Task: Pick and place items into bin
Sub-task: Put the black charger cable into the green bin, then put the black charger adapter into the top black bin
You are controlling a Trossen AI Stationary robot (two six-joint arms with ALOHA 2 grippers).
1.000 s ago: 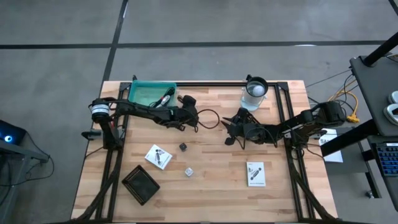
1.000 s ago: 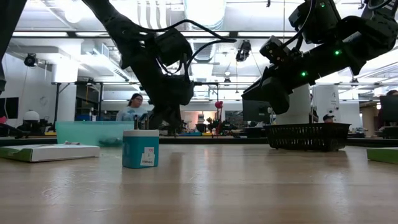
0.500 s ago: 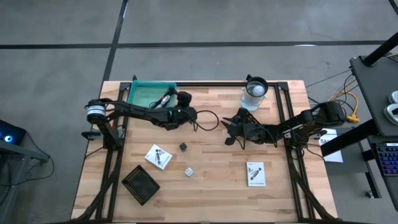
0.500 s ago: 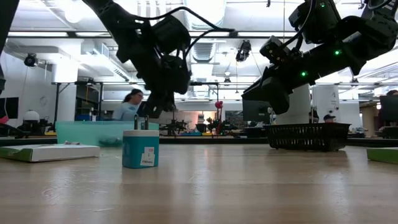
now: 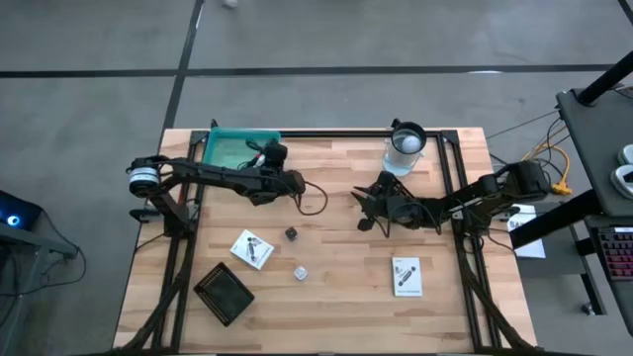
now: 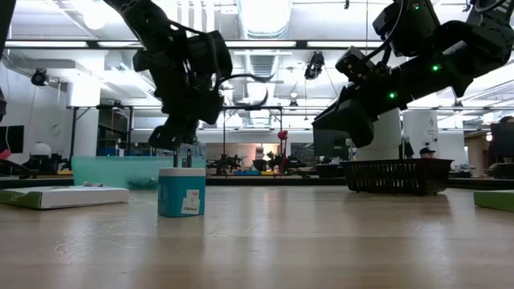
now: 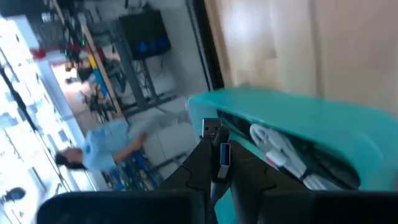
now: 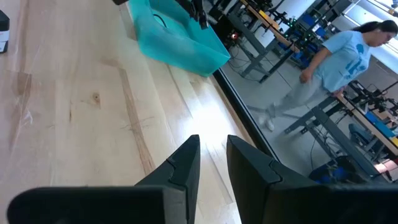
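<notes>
My left gripper [image 5: 276, 155] is at the right rim of the teal bin [image 5: 237, 148] and is shut on a thin black cable [image 5: 315, 201]. The arm's own wire loop trails behind it toward the table's middle. The bin holds a white cable [image 7: 280, 146]. My right gripper [image 5: 368, 205] hovers open and empty right of the table's middle, near the clear cup with a white ball [image 5: 406, 141]. A white packet [image 5: 252, 249], a dark cube [image 5: 292, 233], a white cube [image 5: 299, 273] and a second packet [image 5: 406, 275] lie flat on the wood. My left gripper pinches the cable's plug end [image 7: 222, 155] between its two fingertips. The metal plug [image 7: 211, 129] sticks out past the fingertips toward the bin. The arm's own wire hangs slack behind the gripper in a loop [image 6: 250, 90], clear of the table in the low view.
A black mesh basket [image 5: 223, 294] stands at the near left corner. A black frame rail runs along the table's far edge behind the bin. A person [image 8: 323, 68] walks in the room beyond the table. A small teal-and-white box [image 6: 181, 191] shows close in the low view.
My left gripper has carried the cable toward the table's left, up to the teal bin's right rim, and has kept shut on it. The arm's own wire loop has been drawn after it away from the table's middle.
</notes>
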